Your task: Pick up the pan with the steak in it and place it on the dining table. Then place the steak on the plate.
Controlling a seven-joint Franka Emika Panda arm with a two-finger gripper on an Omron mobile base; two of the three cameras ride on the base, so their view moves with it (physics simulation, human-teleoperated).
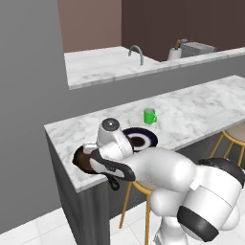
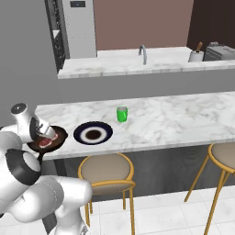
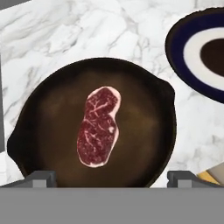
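Marble holds pan [image 3: 144, 144], steak [image 3: 98, 127] lengthwise toward hand [image 3: 111, 177].

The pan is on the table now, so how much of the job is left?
The first half looks done: the pan sits on the dining table, beside the plate. In hand now: the hand hovers open above the steak, which lies in the pan. Left: gripping the steak and laying it on the plate.
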